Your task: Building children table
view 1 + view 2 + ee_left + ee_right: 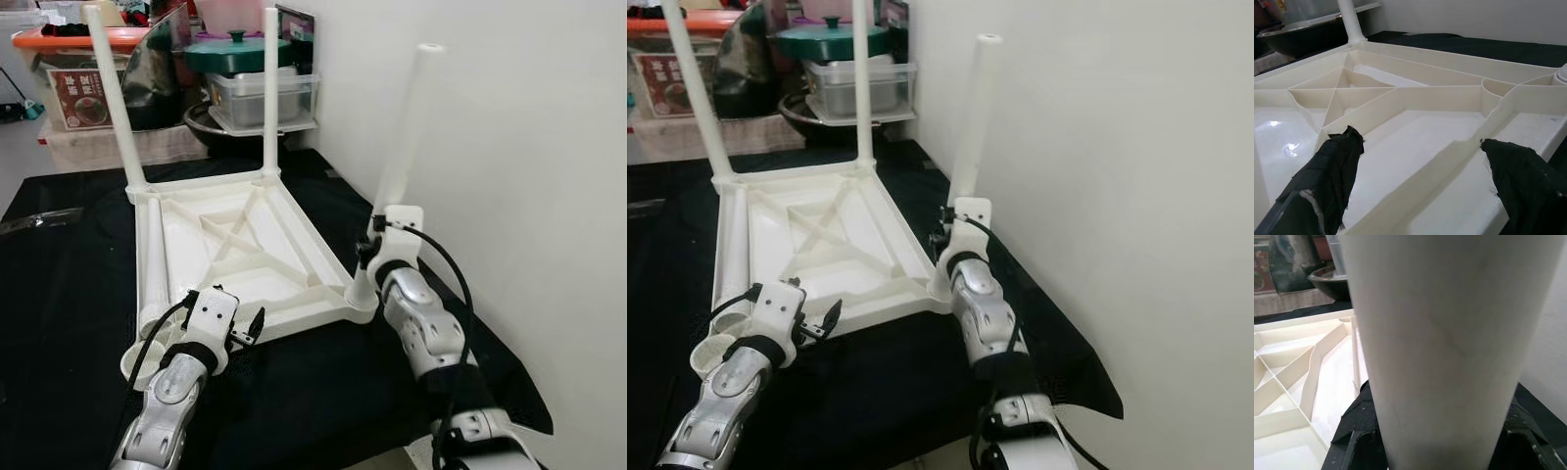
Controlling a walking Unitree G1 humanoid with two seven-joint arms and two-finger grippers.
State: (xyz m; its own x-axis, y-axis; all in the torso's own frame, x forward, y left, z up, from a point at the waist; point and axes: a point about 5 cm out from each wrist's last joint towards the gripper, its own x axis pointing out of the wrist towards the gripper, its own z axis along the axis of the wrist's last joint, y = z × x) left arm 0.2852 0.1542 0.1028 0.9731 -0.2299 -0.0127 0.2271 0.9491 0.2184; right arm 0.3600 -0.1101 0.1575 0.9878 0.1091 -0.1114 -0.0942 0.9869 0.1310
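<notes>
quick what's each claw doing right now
Left claw: open, fingers either side of a rib at the upturned tabletop's near edge.
Right claw: shut on the near right table leg.

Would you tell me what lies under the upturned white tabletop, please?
The tabletop rests ribbed side up on a black cloth, which spreads out past every edge. Whatever surface lies beneath the cloth is covered, so it cannot be made out.
</notes>
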